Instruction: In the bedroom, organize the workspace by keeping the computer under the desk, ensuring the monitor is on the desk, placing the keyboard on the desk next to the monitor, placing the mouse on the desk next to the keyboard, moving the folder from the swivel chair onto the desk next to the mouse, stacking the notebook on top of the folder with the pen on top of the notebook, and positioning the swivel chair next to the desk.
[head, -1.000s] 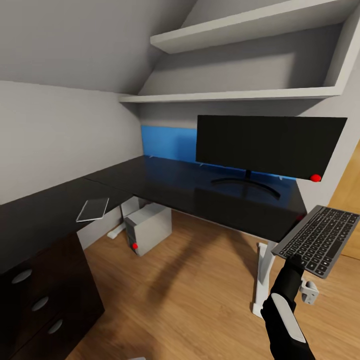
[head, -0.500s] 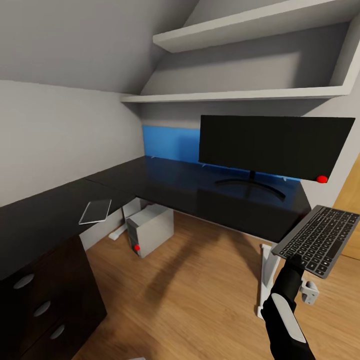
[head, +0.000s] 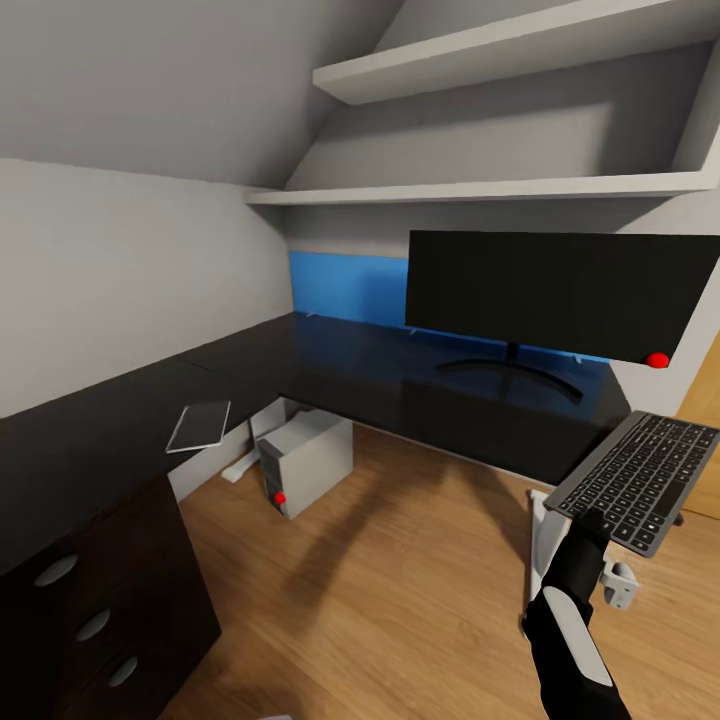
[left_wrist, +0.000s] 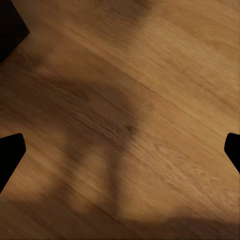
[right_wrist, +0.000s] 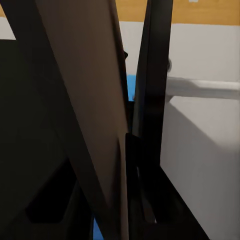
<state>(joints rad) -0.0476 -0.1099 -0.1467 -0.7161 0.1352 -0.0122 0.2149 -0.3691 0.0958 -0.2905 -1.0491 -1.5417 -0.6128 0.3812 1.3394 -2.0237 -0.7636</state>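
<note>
One pincer, the right pincer (head: 594, 517), is clamped on the near edge of the slim grey keyboard with dark keys (head: 640, 480), which is held tilted in the air just off the end of the long glossy black L-shaped counter (head: 400, 385) and above the wooden floor (head: 400, 580). In the right wrist view the keyboard's thin slab (right_wrist: 95, 115) is seen pinched against a black finger (right_wrist: 150, 100). The left pincer (left_wrist: 120, 150) is spread wide over bare floor, with nothing between its tips.

Farther out, the wide black flat monitor (head: 560, 295) is seen standing on the counter on its curved stand, and the small light grey computer tower (head: 305, 462) is seen on the floor beneath the counter. A thin flat pale rectangle (head: 199, 426) lies on the counter's left wing.

An edge grip on so long a board is judged weak: it could pivot or slip free. Its far end could also strike the monitor's lower corner or the counter's edge on the way in.
</note>
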